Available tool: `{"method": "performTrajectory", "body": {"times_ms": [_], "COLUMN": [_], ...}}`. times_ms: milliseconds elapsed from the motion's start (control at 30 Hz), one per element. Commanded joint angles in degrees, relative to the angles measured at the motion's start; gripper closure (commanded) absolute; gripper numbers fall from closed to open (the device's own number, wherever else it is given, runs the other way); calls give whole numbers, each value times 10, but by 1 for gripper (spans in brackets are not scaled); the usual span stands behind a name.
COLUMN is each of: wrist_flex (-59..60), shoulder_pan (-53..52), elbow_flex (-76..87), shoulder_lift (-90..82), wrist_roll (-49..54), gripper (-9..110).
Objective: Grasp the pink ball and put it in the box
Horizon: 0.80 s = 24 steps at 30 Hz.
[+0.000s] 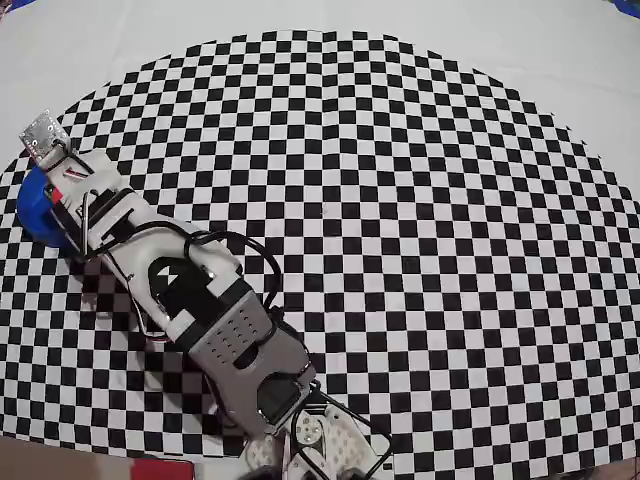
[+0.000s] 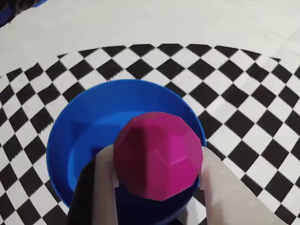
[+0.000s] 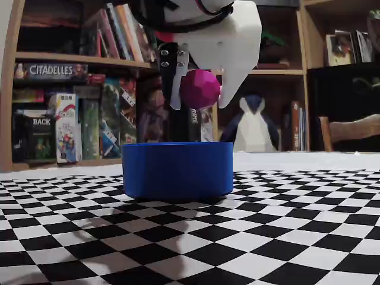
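The tool (image 3: 199, 101) grips the pink ball (image 3: 200, 88); it hangs above the box (image 3: 177, 169).

In the overhead view the arm covers most of the box (image 1: 34, 205) and hides the pink ball entirely, while in the wrist view the gripper (image 2: 157, 185) fingers and the box's near rim are cut off by the bottom edge.

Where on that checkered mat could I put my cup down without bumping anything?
Overhead, the checkered mat lies bare right of the arm. The crowded corner is far left: the fingers hold the pink ball above the blue box.
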<state>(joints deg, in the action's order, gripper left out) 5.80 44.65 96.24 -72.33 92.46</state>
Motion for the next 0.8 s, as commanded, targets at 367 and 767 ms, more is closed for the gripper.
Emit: {"method": "performTrajectory", "body": {"times_ms": [367,767], "wrist_flex": [6,9], "shoulder_pan": [17,24], "elbow_flex": [-74,-98], "shoulder_lift": [33,60], "wrist_roll": [-2,-2], "gripper": [101,101]}}
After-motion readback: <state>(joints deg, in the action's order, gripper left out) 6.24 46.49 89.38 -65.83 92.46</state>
